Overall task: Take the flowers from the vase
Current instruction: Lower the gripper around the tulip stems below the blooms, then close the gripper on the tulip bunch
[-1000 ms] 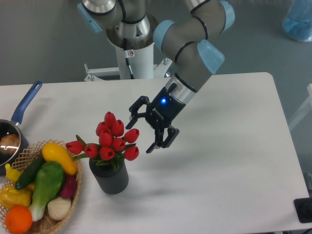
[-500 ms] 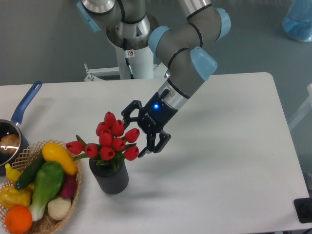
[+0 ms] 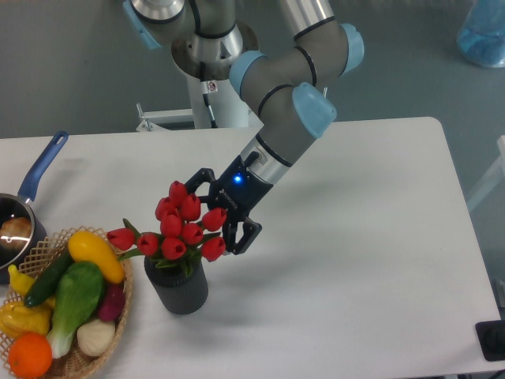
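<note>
Behind the table, grey floor (image 3: 79,71) fills the upper part of the view; the robot's pale pedestal (image 3: 211,95) stands at the table's far edge, and a blue translucent object (image 3: 483,31) shows at the top right corner, cut by the edge. White table (image 3: 371,260) takes most of the lower view, matte, with soft shadows under the arm and beside the vase. A small dark item (image 3: 494,339) sits at the lower right edge, unidentifiable.

Arm (image 3: 284,87): grey links with light blue joint caps, reaching down and to the left from the pedestal toward the bouquet. A blue light glows on the wrist.

Basket (image 3: 95,355), woven, at the lower left corner, holding vegetables (image 3: 75,296): yellow, green, white and orange pieces. Saucepan (image 3: 24,213) with a blue handle at the left edge, just behind the basket.

Vase (image 3: 180,288): dark grey, ribbed, upright, just right of the basket. Flowers (image 3: 180,225): red tulips with green leaves, standing in the vase, stems still inside.

Gripper (image 3: 215,212): black, fingers spread apart, at the right side of the bouquet. One finger (image 3: 197,175) sits behind the upper blooms, the other (image 3: 241,237) by the lower right bloom. The outermost tulips lie between them; contact cannot be judged.
</note>
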{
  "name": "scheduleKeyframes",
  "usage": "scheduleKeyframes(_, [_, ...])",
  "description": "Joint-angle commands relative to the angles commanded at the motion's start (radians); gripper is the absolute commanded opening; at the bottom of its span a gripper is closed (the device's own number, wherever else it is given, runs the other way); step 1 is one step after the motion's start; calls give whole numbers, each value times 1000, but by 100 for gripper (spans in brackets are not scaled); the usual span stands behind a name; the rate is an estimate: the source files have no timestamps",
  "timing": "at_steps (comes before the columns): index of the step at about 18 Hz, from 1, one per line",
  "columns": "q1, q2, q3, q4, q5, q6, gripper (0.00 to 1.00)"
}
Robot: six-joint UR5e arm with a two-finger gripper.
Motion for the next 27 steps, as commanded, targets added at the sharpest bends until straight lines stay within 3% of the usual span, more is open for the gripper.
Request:
scheduleKeyframes(3, [-18,-12,0,29,-9,-26,100])
scheduleKeyframes(24, [-12,-40,-5,45,-152,-37,100])
scheduleKeyframes(27, [-14,-55,-3,61,-153,-34,96])
